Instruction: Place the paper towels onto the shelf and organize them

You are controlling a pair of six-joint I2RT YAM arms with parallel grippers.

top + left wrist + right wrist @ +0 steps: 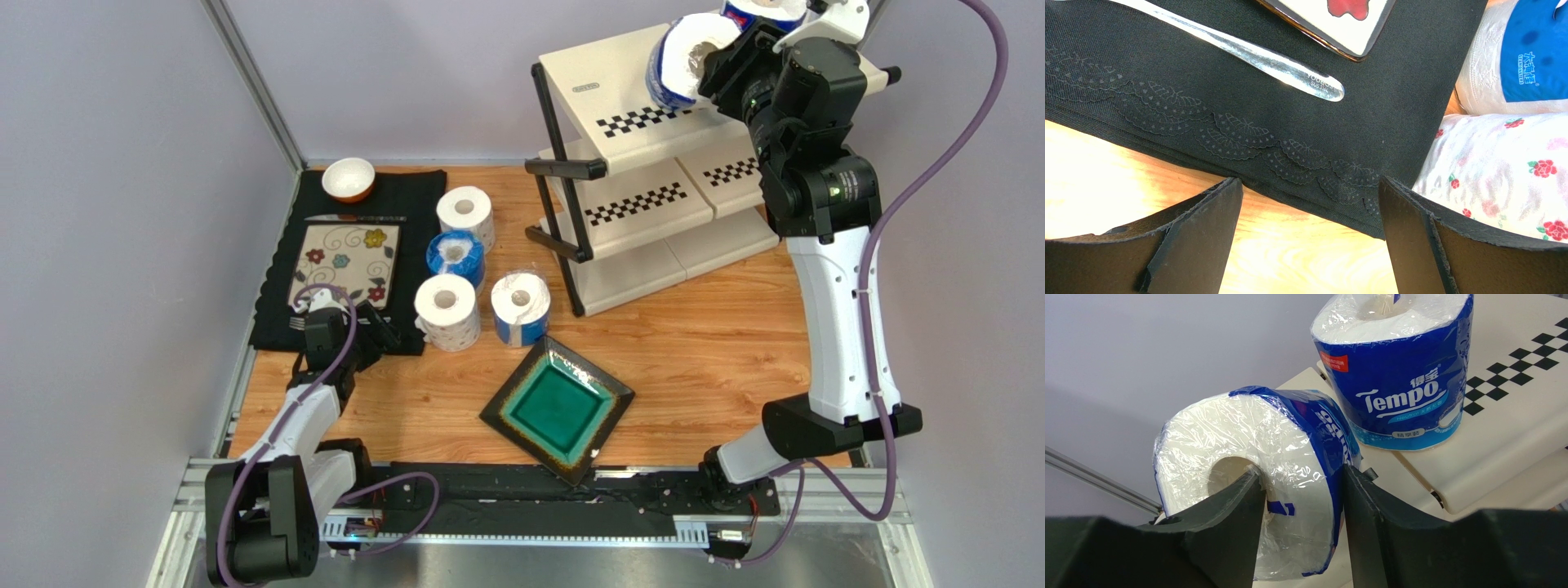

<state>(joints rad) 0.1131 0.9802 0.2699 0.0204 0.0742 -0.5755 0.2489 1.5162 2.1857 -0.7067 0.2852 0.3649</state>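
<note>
My right gripper (718, 58) is shut on a Tempo-wrapped paper towel roll (678, 59), one finger in its core, holding it on its side above the shelf's top panel (604, 83); the right wrist view shows the grip (1303, 484) on the roll (1247, 447). A second Tempo roll (1398, 367) stands upright on the top panel, at the frame's top edge in the top view (763, 12). Several rolls stand on the table: one plain (466, 214), one blue-wrapped (455, 257), one flower-printed (447, 311), one blue-banded (520, 308). My left gripper (329, 321) is open and empty over the placemat's near edge (1309, 202).
A black floral placemat (276, 263) holds a flowered rectangular plate (345, 261), a knife (356, 218) and a small white bowl (348, 179). A green square plate (557, 407) lies near the front. Grey walls enclose left, back and right.
</note>
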